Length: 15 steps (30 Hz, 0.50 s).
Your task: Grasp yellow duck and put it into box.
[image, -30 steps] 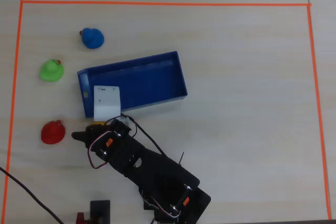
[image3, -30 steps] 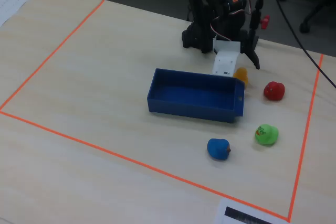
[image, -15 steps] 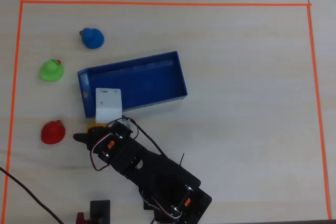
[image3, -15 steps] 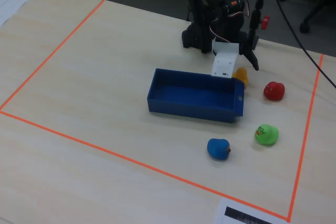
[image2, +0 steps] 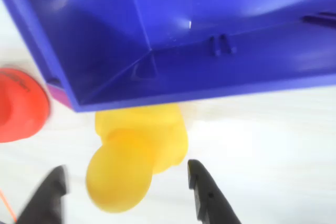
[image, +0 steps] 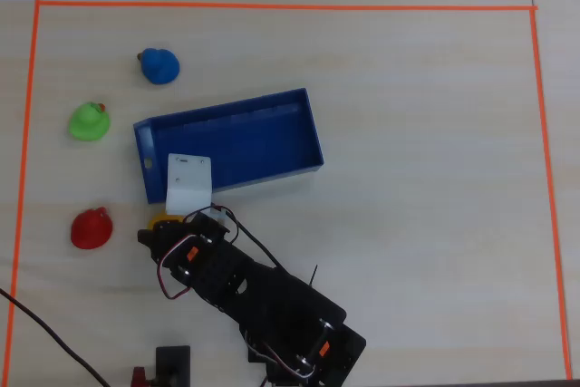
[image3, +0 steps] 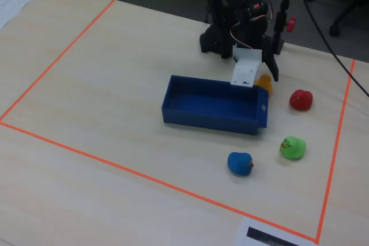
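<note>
Overhead: pale wood-grain table (image: 408,178) ringed by orange tape (image: 272,6), shallow blue plastic box (image: 245,138) empty, yellow duck (image: 163,221) just outside its near wall. Wrist: glossy rounded yellow duck (image2: 134,156) between spread black fingers of gripper (image2: 126,187), jaws apart, red duck (image2: 18,106) left. Fixed: blue duck (image3: 240,163), green duck (image3: 292,147) beside box (image3: 210,120).

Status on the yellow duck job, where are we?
Done: the arm has reached the yellow duck, which sits on the table against the outside of the box. In hand: the claw is open with a finger on each side of the duck, not closed yet. Left: grip, lift, drop it in the box, which holds no duck.
</note>
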Tool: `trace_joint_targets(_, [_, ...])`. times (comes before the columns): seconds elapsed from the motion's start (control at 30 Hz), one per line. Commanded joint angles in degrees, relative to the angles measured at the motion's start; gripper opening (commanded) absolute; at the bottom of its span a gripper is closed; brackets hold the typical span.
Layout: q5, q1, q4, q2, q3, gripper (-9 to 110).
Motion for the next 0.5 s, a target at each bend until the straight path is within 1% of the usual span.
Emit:
trace_joint_targets(0.0, [0.79,-0.7,-2.9,0.18,0.26,17])
trace_joint_targets(0.03, [0.79,-0.7,-3.08,0.09,0.44,13])
trace_joint_targets(0.1, [0.88,-0.35,-3.16,0.09,0.7,0])
trace_joint_targets(0.2, [0.88,0.35,-1.67,0.88,0.0,0])
trace_joint_targets(0.27, [0.44,1.23,1.32,2.55,-1.93,0])
trace_joint_targets(0.37, [-1.32,4.04,10.11,6.15,-9.05,0])
trace_joint_targets(0.47, [-3.69,6.68,20.74,8.88,-19.78,0])
